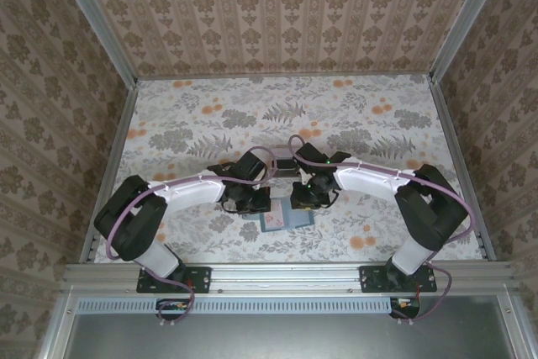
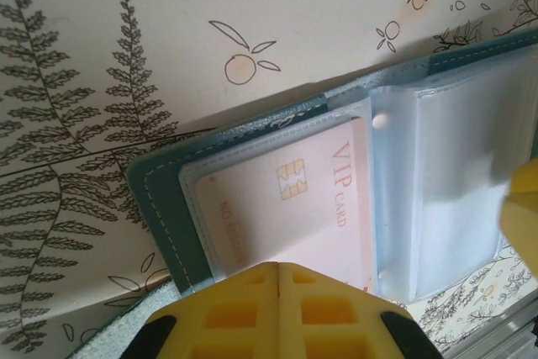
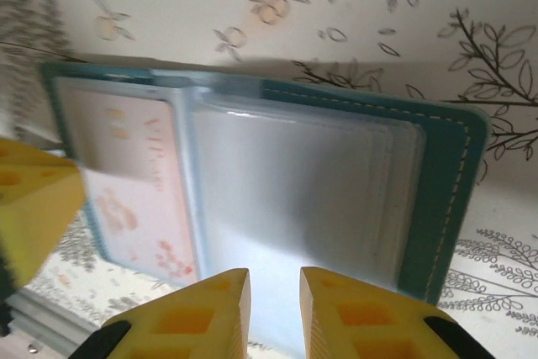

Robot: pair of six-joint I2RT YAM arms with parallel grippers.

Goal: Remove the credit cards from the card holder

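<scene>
The teal card holder [image 1: 283, 223] lies open on the floral table between the two arms, close to the near edge. In the left wrist view its teal cover [image 2: 160, 195] frames a clear pocket holding a pink credit card [image 2: 286, 199] printed "VIP CARD" with a gold chip. My left gripper [image 2: 278, 265] is shut, its tips resting at that card's left edge, which they partly hide. My right gripper [image 3: 275, 279] stands narrowly open over the stack of clear sleeves [image 3: 294, 182] on the holder's other half [image 3: 441, 174]. The pink card [image 3: 126, 182] shows beside them.
A metal rail [image 1: 286, 275] runs along the table's near edge, just in front of the holder. Wallpapered walls close in the left, right and far sides. The far half of the floral cloth [image 1: 286, 115] is free room.
</scene>
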